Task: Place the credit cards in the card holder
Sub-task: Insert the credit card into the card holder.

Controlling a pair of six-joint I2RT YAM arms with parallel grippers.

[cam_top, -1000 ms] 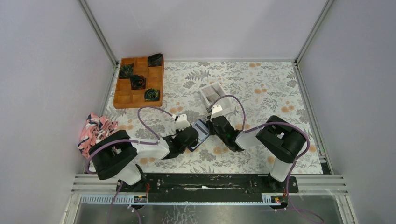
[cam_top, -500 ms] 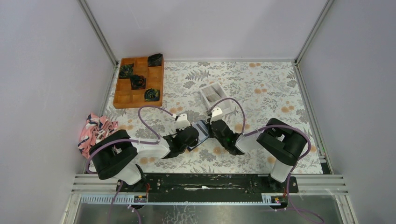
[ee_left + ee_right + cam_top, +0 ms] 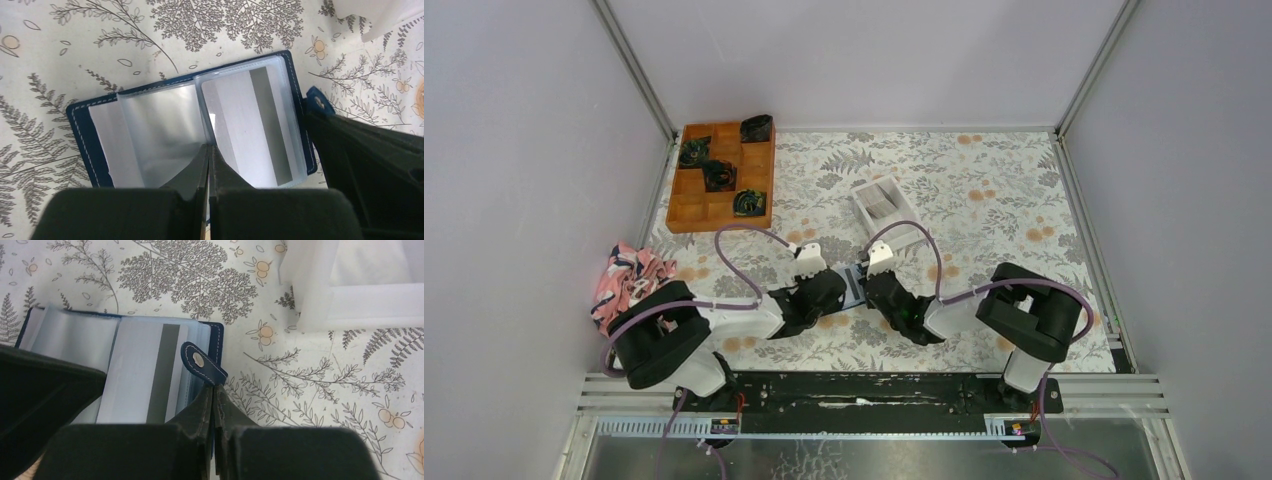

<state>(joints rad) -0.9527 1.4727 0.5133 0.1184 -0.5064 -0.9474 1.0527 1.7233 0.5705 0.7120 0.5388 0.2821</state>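
Observation:
The card holder (image 3: 100, 160) lies open on the flowered table, navy outside with clear sleeves inside. One pale credit card (image 3: 250, 130) with a grey stripe sits in its right-hand sleeve, and it shows again in the right wrist view (image 3: 150, 375). My left gripper (image 3: 208, 147) is shut on the sleeves at the holder's middle fold. My right gripper (image 3: 214, 389) is shut on the holder's snap strap (image 3: 200, 362) at its right edge. In the top view the two grippers (image 3: 842, 287) (image 3: 870, 287) meet over the card holder (image 3: 855, 288), hiding most of it.
A white open-topped box (image 3: 886, 207) holding pale cards stands just behind the grippers, and its corner shows (image 3: 320, 300). An orange compartment tray (image 3: 721, 175) sits at the back left. A pink patterned cloth (image 3: 629, 278) lies at the left edge.
The right gripper has shifted slightly toward the near edge, both still closed at the holder. The right arm's elbow has swung a little nearer.

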